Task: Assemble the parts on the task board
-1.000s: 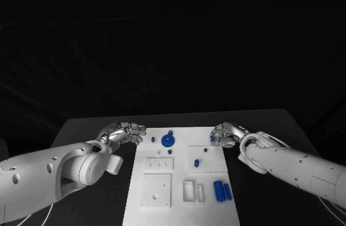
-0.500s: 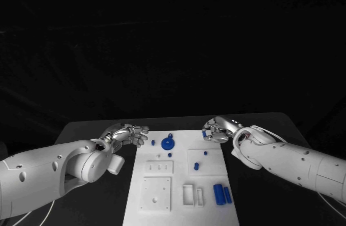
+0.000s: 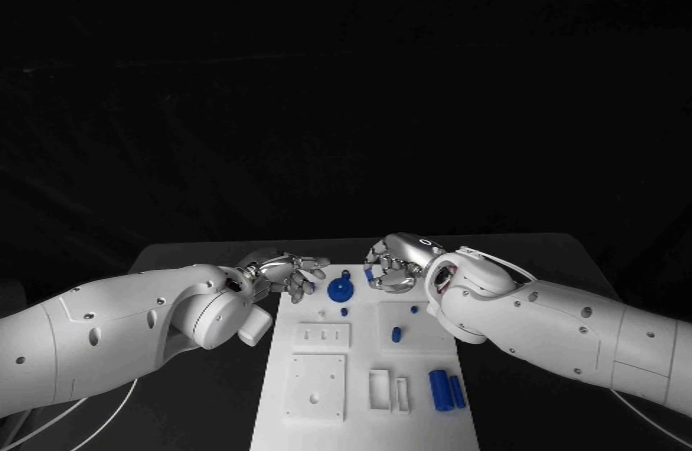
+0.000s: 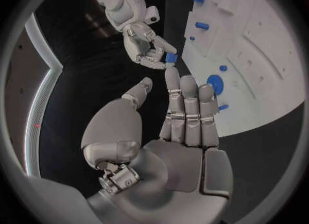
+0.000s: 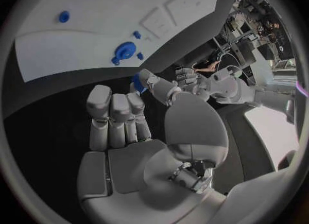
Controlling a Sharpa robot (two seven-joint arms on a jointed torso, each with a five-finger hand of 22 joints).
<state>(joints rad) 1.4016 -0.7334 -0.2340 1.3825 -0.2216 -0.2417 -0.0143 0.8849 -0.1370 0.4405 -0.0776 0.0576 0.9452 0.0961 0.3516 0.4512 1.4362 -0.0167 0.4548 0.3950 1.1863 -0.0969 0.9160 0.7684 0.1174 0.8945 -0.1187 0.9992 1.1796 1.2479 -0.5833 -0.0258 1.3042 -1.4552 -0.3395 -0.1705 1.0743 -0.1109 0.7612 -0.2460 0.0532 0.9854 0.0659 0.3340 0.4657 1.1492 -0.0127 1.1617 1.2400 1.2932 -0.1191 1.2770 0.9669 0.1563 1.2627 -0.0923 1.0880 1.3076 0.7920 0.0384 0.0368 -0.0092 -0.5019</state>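
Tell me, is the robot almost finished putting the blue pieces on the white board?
Not nearly. The blue wheel-shaped part and some small pegs already sit on the task board. The right hand pinches one small blue part above the board's far end. The left hand holds nothing. Two blue cylinders lie loose, waiting.

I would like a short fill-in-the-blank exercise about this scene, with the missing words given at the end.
1. The small blue part is pinched in the fingers of the robot's ____ hand.
2. The left hand holds ____.
3. The round blue wheel-shaped part lies on the white task board between the two ____.
4. The two blue cylinders lie near the board's edge on the robot's ____ side.

Missing words: right; nothing; hands; right
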